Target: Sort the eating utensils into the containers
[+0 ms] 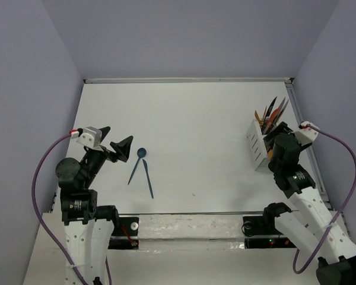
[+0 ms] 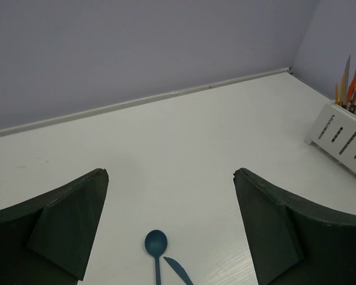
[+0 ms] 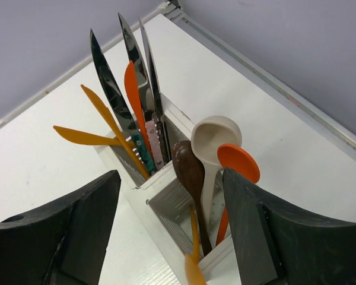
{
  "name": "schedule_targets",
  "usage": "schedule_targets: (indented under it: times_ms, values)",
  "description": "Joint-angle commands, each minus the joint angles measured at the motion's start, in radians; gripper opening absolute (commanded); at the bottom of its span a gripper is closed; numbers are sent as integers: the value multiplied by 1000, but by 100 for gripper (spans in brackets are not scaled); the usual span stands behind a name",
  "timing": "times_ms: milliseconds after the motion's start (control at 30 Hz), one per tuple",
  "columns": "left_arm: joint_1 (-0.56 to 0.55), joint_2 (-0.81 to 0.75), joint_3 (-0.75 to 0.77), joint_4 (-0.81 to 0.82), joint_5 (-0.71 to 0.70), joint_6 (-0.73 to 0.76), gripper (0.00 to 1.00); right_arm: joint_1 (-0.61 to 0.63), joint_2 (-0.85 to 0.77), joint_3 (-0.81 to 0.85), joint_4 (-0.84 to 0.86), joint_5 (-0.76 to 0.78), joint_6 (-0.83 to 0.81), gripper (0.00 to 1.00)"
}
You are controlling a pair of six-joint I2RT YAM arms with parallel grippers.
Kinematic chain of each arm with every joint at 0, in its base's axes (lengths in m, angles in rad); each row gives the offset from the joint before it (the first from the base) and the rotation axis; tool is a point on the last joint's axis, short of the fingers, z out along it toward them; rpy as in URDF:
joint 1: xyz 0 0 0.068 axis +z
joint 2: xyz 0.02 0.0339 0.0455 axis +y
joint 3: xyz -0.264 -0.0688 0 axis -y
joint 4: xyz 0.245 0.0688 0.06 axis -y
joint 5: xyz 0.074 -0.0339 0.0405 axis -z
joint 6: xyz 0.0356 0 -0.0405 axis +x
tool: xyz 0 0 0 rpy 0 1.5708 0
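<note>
Utensils stand in the white caddy at the tabletop's right edge; a blue spoon and blue knife lie near its left edge. I see both jaws spread, holding nothing.

A white slotted caddy stands upright just beside the right edge of the table, about midway between its far and near edges. One compartment holds silver knives and orange knives, blades up and fanned out at a lean. The next holds a brown spoon, a beige spoon and an orange spoon, bowls up. A dark blue spoon and a dark blue knife lie flat in the table's left half, close together at their far ends.
</note>
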Motion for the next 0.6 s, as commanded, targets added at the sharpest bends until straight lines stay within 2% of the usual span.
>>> schedule_targets:
  times_ms: [0,167,300,333,400,433,533,567]
  values:
    - [-3,-8,-6,33,17,5,99,-8,-60,85,-99,-10,20,76]
    - [2,-5,-9,36,13,4,99,-8,-80,167,-178,-60,7,84]
    - [11,-6,-10,38,-3,9,99,-8,-56,280,-216,-227,-16,87]
    - [14,-6,-10,36,-6,9,99,-8,-36,306,-219,-281,-19,99]
    - [15,-2,-12,36,-21,12,99,-8,69,373,-251,-462,-13,100]
    - [17,1,-11,38,-26,15,99,-8,115,457,-273,-572,-1,100]
    - [22,5,-14,36,-49,18,99,27,293,606,-330,-726,26,100]
    - [23,6,-14,36,-59,21,99,67,327,631,-334,-711,26,100]
